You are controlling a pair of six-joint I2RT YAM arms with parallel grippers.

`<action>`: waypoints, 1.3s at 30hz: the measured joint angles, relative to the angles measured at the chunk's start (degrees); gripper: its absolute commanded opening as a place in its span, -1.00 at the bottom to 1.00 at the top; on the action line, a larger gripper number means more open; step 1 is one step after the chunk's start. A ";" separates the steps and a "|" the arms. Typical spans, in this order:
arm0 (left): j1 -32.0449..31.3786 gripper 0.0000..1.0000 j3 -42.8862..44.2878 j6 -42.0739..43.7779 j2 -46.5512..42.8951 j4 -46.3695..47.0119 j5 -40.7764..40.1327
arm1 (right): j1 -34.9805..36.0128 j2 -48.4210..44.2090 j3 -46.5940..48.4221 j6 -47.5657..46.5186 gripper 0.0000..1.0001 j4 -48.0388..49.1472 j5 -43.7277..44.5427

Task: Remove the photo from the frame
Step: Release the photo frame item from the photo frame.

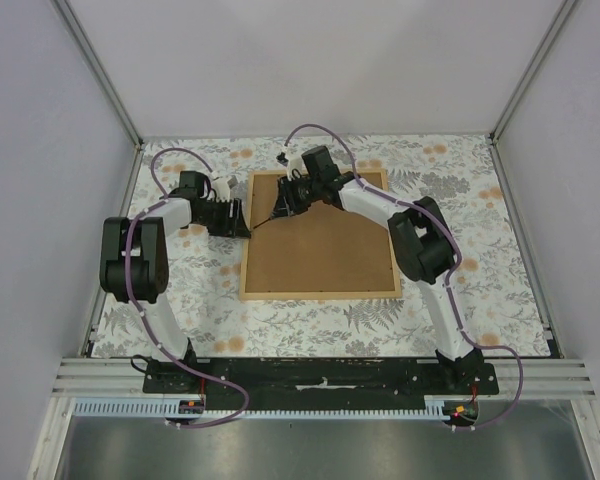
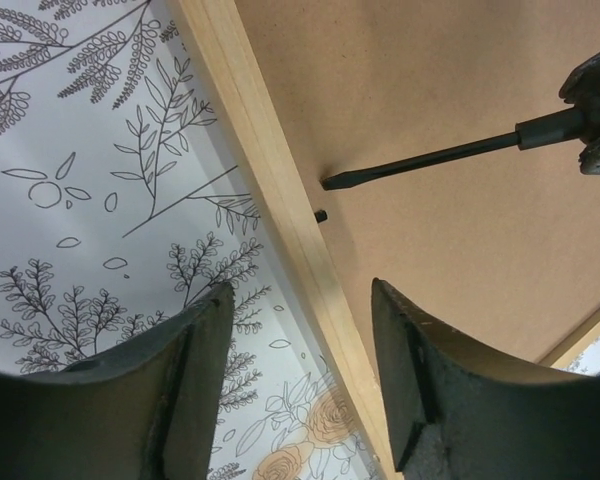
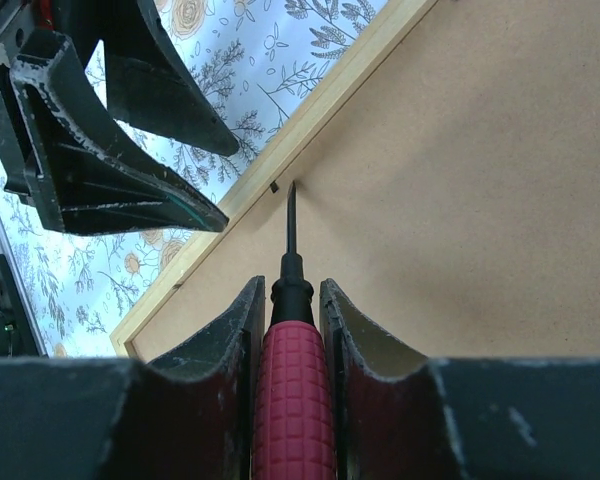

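Fibreboard backing point(image 1: 325, 240), matt brown and stiff, fills the frame point(image 1: 320, 294), which lies face down on the floral tablecloth point(image 1: 200, 290); its rails are thin pale wood, probably light and rigid, best held by an edge; the photo is hidden, presumably under the board, and as paper would crease easily; the right gripper point(image 3: 290, 295) clamps a ribbed red-handled screwdriver point(image 3: 292, 400), blade beside a small black tab point(image 2: 321, 215); the left gripper point(image 2: 300, 290) hangs wide and empty over the left rail
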 measured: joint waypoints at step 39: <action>0.63 -0.62 0.00 -1.92 1.86 0.81 3.17 | -0.57 1.77 0.94 3.23 -1.00 -1.75 -3.96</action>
